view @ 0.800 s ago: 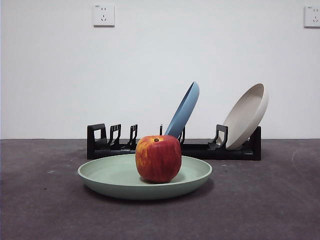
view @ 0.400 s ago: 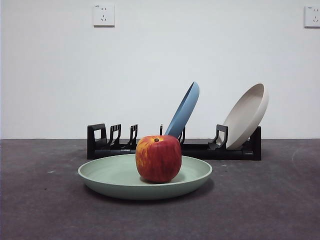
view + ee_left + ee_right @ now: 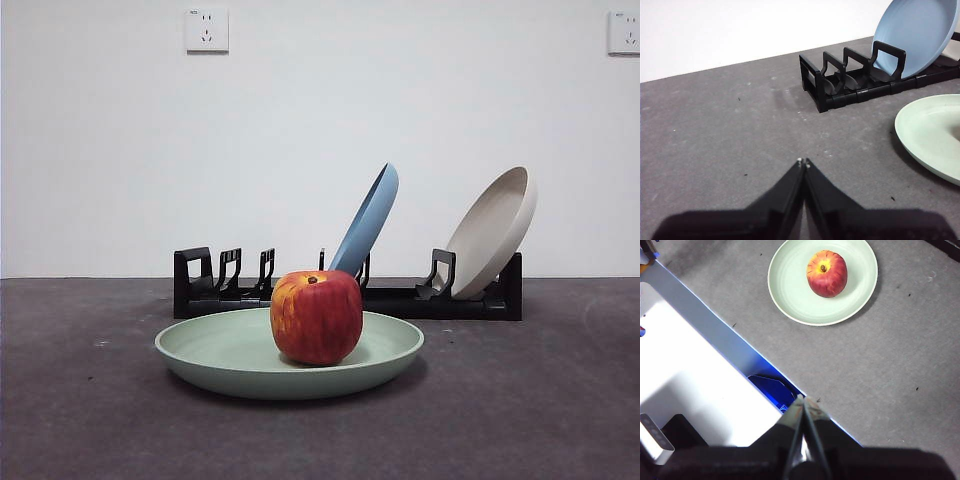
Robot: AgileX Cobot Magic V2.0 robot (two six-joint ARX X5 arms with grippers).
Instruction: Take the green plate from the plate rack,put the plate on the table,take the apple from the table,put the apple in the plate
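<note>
With the apple seated upright (stem up) just right of centre in the green plate, and the plate lying flat on the table just in front of the plate rack, both placements called for by the task are judged complete. The plate is set clear of the rack, not touching it, so that the shallow dish rests level and the apple cannot roll out over the raised rim. Two plates are held tilted in the rack's slotted holders: a blue plate near the middle and a beige plate at the right end; the holders at the left end stand unfilled, presumably the green plate's former slot. Neither arm is seen in the front view. The left gripper is observed clenched with nothing between its jaws, low over bare table to the left of the rack. The right gripper is likewise pressed closed and empty, held high and well apart from the plate, at the table's edge, a parked posture consistent with no further handling being required.
</note>
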